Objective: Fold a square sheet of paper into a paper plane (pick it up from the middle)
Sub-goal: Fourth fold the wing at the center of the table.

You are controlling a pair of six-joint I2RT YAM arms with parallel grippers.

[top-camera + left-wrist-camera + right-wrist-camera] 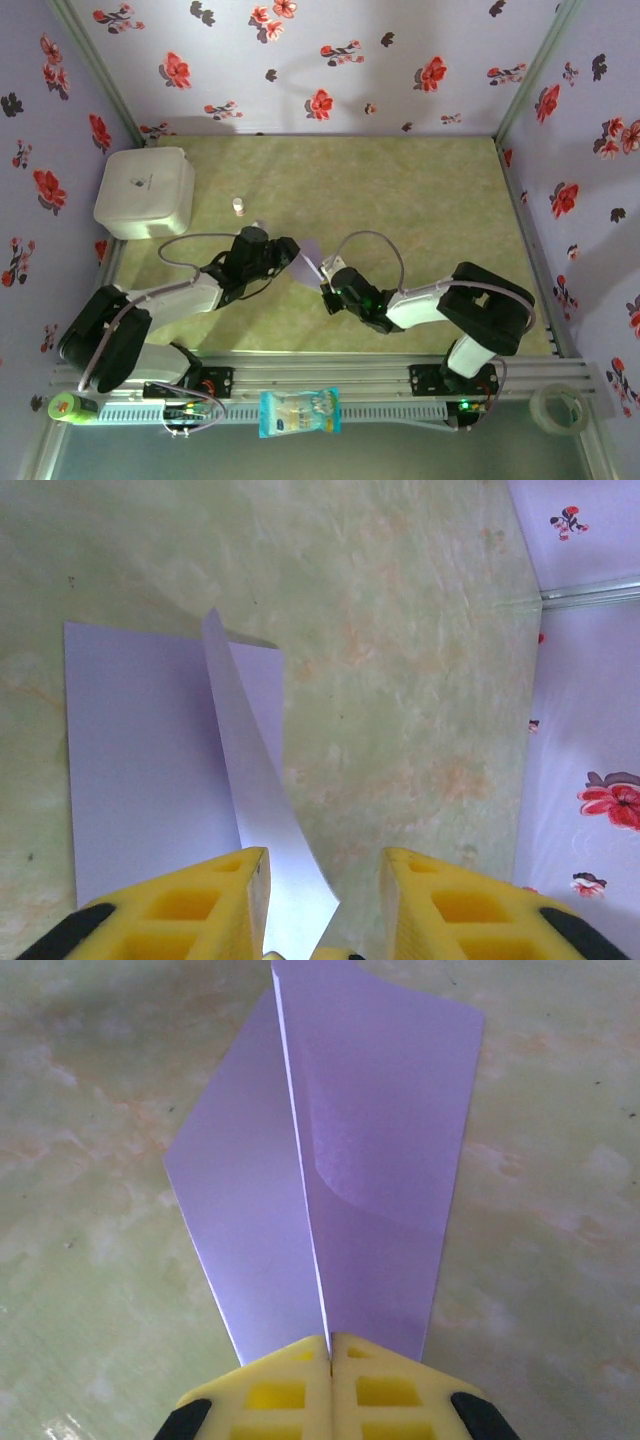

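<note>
Rail at the near table edge: a blue-and-white packet (299, 412) sits at its middle, a green cylinder (72, 407) at its left end and a tape roll (558, 408) at its right. Past the rail, my two arms converge on the middle of the green table (420, 190). My right gripper (330, 1355) is closed. Its yellow fingers are pressed together on the near edge of the square sheet of paper (370, 1160), right at the free edge of a raised flap, and the flat lower layer shows beside it. My left gripper (325, 880) stands parted, with a clear gap between its fingers. A raised flap of the sheet runs between them, close by the left finger (215, 895); I cannot tell whether it touches. The rest of the sheet lies flat on the table beyond. Farther back a small capped bottle (238, 206) stands alone, a white rounded box (145, 192) sits in the far left corner, and floral walls (330, 50) close the cell.
</note>
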